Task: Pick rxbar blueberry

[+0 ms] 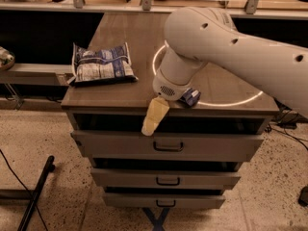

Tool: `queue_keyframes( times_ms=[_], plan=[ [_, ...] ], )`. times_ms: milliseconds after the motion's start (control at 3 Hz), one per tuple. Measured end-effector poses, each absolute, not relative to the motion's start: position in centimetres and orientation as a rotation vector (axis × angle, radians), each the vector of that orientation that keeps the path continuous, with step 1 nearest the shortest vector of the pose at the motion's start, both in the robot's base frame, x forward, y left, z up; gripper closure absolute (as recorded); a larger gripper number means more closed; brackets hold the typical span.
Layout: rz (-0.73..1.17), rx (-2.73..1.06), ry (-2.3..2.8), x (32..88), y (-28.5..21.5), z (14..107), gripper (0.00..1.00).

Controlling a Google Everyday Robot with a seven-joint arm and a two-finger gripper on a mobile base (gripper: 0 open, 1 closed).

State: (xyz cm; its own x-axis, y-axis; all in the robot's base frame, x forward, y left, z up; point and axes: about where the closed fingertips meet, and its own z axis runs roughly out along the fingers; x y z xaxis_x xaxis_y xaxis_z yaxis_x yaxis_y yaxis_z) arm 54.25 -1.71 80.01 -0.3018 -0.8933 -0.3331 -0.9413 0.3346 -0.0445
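- Gripper (155,115): hangs over the front edge of the drawer cabinet (168,146), at 6 o'clock of its top; released or clenched, cannot tell.
- Rxbar blueberry (191,97): flat on top, at the gripper's 2 o'clock, half hidden by the wrist.
- Chip bag (102,64): at 10 o'clock, well apart.
- Status: apparently unpicked; grasp and lift remain.
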Motion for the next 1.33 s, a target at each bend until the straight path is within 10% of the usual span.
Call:
queue_keyframes(
  times_ms=[1333],
  plan=[
    [0.201,-1.396,2.463,56.9,-10.8,81.3,0.02]
  ],
)
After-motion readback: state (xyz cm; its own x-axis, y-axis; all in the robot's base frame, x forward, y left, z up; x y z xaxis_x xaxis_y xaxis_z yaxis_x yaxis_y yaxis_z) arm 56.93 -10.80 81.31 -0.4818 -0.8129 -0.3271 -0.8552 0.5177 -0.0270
